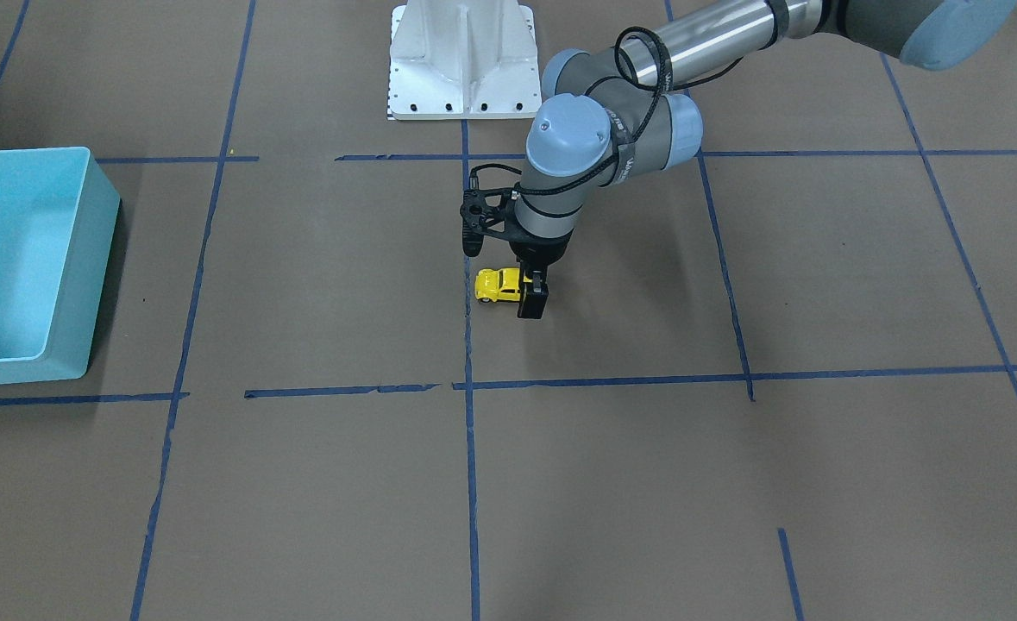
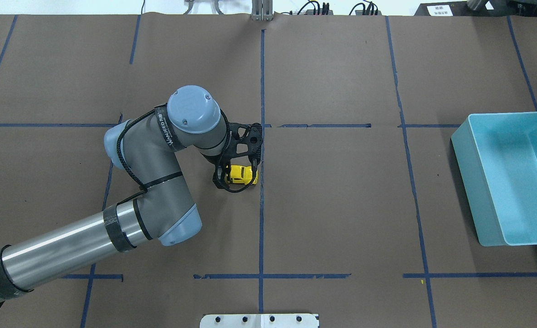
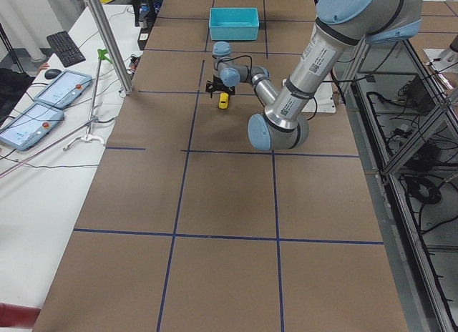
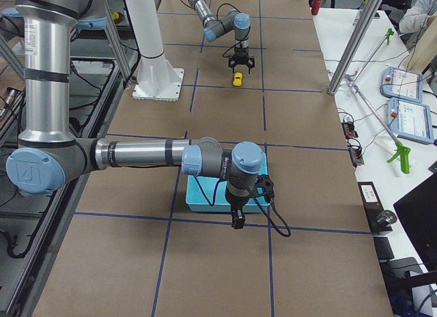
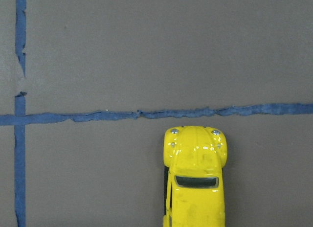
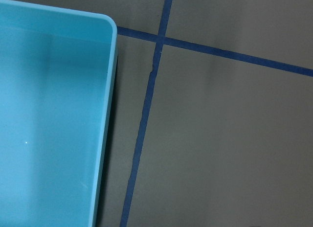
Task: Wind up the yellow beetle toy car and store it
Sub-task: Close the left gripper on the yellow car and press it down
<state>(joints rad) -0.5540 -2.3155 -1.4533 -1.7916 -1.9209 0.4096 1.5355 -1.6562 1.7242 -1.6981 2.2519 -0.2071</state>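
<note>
L gripper (image 1: 530, 295) open at 1 yellow beetle toy car (image 1: 494, 285), R gripper (image 4: 237, 222) can't tell

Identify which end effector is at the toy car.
The left end effector, at the yellow beetle toy car; the right end effector hangs by the light-blue bin.

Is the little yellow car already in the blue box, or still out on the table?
Still out: the yellow beetle toy car sits on the brown table, far from the light-blue bin, whose visible inside is empty.
</note>
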